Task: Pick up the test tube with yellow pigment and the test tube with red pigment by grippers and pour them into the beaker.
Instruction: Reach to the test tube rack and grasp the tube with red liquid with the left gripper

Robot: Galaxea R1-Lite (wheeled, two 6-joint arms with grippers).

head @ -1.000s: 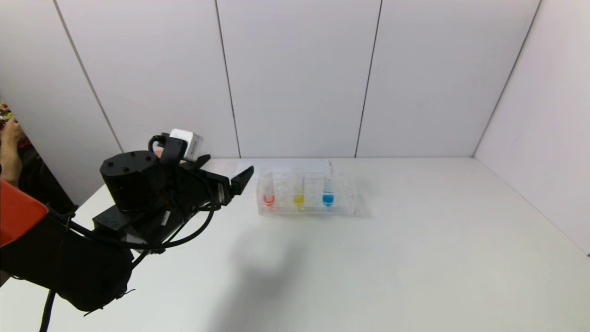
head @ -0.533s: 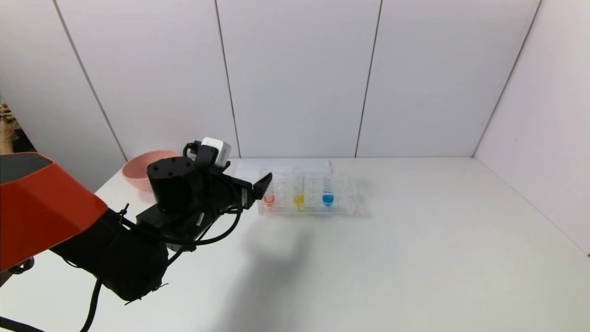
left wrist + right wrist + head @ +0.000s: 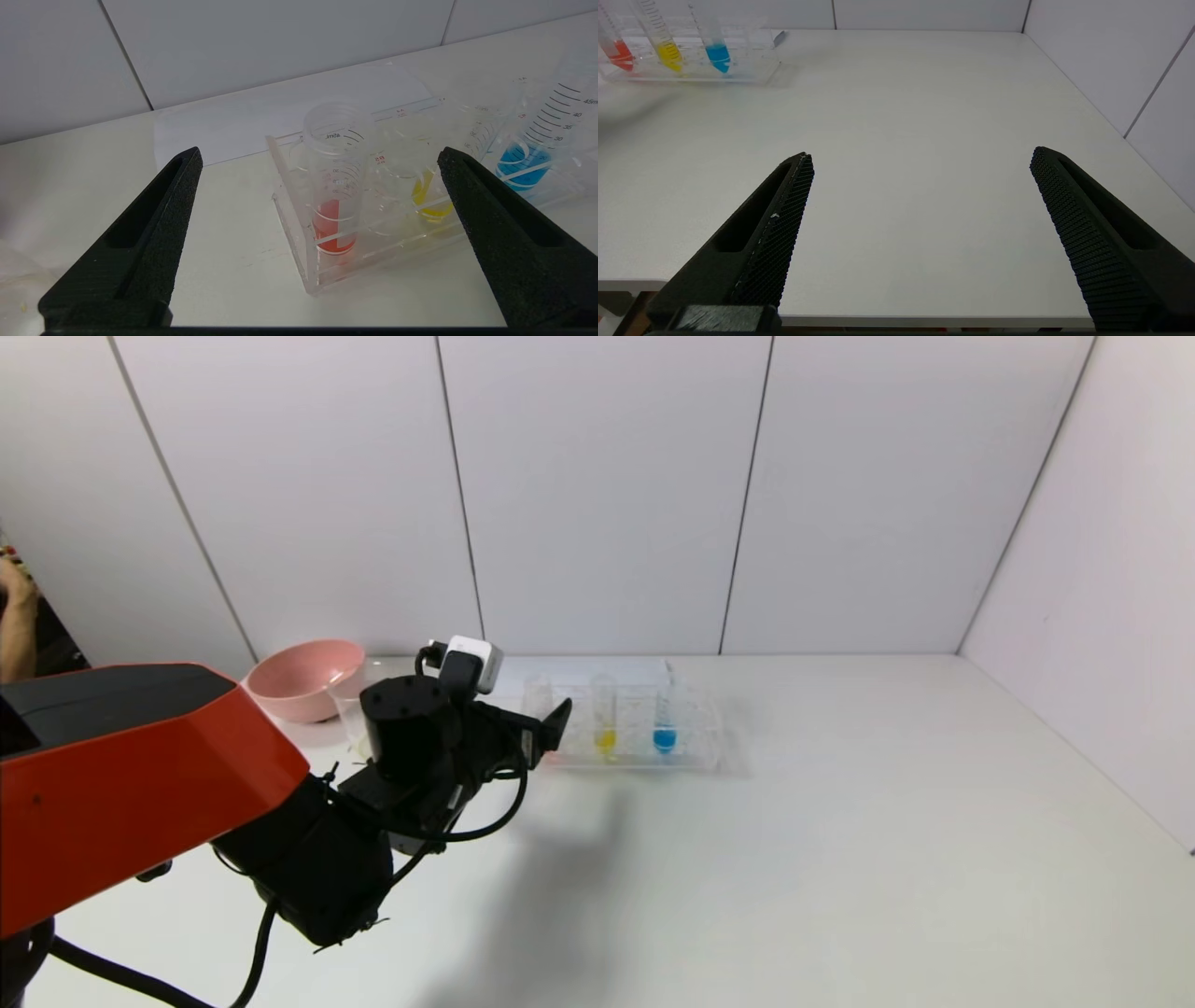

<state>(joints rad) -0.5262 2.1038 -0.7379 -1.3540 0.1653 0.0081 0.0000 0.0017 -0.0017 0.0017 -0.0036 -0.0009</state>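
Head view: the left gripper reaches across the desk toward the clear tube rack, its fingers hiding the rack's near end and the test tube with red pigment. Past the fingertips stand the test tube with yellow pigment and a blue-liquid tube. Behind the wrist, a pink bowl sits beside the beaker, which the arm partly covers.

Left wrist view: the fingers are spread wide, holding nothing. The red tube stands upright in the rack's end slot, between the fingertips and just beyond them. The yellow tube is close to the other finger; the blue one is cut off at the edge.

Right wrist view: the right gripper hangs by the desk's near edge, fingers wide apart and empty, the rack well away.
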